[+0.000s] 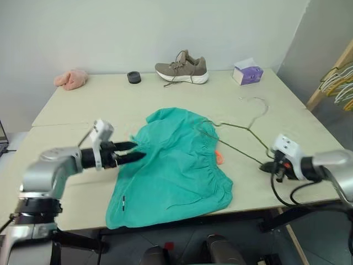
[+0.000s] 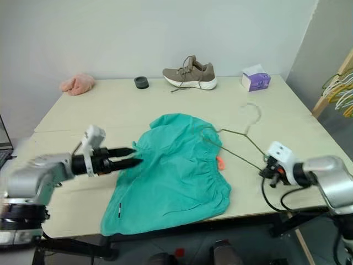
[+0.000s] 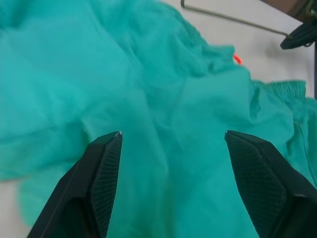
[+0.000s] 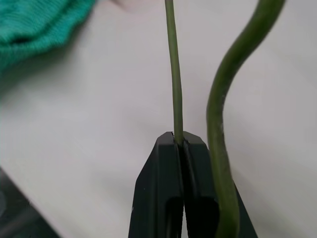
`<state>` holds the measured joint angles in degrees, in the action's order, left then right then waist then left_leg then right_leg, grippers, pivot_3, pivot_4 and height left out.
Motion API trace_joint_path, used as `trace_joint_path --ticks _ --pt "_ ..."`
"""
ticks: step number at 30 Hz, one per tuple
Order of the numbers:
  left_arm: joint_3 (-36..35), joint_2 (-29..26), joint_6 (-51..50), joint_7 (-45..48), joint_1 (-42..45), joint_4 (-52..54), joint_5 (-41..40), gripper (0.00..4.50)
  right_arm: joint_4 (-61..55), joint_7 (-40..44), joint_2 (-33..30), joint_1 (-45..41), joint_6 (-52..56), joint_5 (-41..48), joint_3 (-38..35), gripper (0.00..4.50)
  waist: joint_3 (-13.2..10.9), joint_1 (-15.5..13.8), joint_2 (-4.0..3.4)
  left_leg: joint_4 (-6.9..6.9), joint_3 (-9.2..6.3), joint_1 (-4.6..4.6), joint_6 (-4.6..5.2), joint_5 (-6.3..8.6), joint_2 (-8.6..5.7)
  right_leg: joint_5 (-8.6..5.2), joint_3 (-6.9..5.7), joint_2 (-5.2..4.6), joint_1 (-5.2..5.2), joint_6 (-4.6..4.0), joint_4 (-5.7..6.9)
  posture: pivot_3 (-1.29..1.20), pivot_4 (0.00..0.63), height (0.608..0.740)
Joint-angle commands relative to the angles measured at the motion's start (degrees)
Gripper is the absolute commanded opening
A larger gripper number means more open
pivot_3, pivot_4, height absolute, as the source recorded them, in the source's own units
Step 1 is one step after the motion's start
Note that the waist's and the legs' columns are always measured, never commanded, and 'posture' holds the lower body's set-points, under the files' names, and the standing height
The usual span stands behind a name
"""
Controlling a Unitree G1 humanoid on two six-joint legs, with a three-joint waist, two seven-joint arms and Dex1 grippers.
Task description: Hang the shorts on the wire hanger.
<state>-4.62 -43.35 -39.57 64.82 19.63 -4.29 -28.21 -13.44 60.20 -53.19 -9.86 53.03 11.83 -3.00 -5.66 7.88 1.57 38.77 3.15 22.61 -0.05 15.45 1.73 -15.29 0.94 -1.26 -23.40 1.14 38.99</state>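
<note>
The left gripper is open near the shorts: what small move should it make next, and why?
Probably it should ease forward and close on a fold. The left gripper stands open just over the shorts and holds nothing, while the right gripper is shut on the hanger, whose far end is still above the fabric. A grip on the cloth seems needed to draw it onto the wire.

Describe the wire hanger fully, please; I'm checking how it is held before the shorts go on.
The wire hanger is thin olive-green wire, a triangular frame with a curved hook pointing toward the far side of the table. It is held up off the tabletop. Its left part is visible over the teal shorts, beside the gathered waistband. The right gripper is shut on the wire at the frame's right corner, its fingers pinching a single strand. The left gripper stands open over the shorts, clear of the hanger.
</note>
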Motion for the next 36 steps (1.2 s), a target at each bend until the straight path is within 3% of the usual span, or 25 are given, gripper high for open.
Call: trace_joint_path --ticks 1,5,9,16,22,36 --pt "-1.2 -0.1 1.3 -0.4 0.9 3.2 -0.9 3.49 -5.1 -1.5 -1.1 4.9 4.5 3.7 -6.6 0.0 0.0 0.1 -0.01 0.0 0.0 -0.03 0.0 0.0 0.01 -0.03 0.0 0.01 0.01 0.05 0.0 -0.23 0.094 0.74" --pt "-0.6 0.4 3.1 -0.9 1.4 2.1 0.1 3.49 -8.3 -2.4 -1.4 12.7 7.7 6.3 -9.7 0.0 0.0 0.2 -0.02 -0.05 0.01 -0.12 0.0 0.01 0.01 -0.13 0.02 0.09 0.08 0.17 0.0 -0.25 0.098 0.74" --pt "-0.2 0.9 5.2 -1.5 2.9 0.5 1.3 3.49 -9.6 -2.9 -1.8 14.5 8.9 8.1 -8.6 0.0 0.0 0.5 -0.01 -0.04 0.04 -0.17 0.0 0.02 0.0 -0.16 0.06 0.12 0.09 0.23 0.0 -0.25 0.1 0.74" --pt "0.2 1.7 15.3 -1.4 4.3 -1.5 4.8 3.49 -8.0 -2.4 -3.0 8.7 10.9 10.2 -1.3 0.0 -0.1 0.5 0.07 -0.04 0.02 -0.17 0.02 0.03 0.01 -0.18 0.04 0.13 0.1 0.24 -0.03 -0.24 0.103 0.74" --pt "-2.3 3.9 24.6 -6.8 4.9 -4.9 7.7 3.49 -6.1 -0.7 -4.2 1.5 12.4 13.4 1.5 0.0 -0.1 0.4 0.07 -0.04 0.03 -0.15 0.03 0.04 0.0 -0.17 0.06 0.1 0.1 0.23 -0.04 -0.22 0.1 0.74" --pt "-3.2 3.5 28.8 -9.2 2.6 -7.1 9.3 3.49 -1.9 1.6 -7.2 -3.0 15.1 17.6 6.8 0.0 -0.1 0.1 0.08 -0.04 0.03 -0.13 0.05 0.05 0.0 -0.12 0.03 0.04 0.1 0.15 -0.05 -0.2 0.102 0.74"
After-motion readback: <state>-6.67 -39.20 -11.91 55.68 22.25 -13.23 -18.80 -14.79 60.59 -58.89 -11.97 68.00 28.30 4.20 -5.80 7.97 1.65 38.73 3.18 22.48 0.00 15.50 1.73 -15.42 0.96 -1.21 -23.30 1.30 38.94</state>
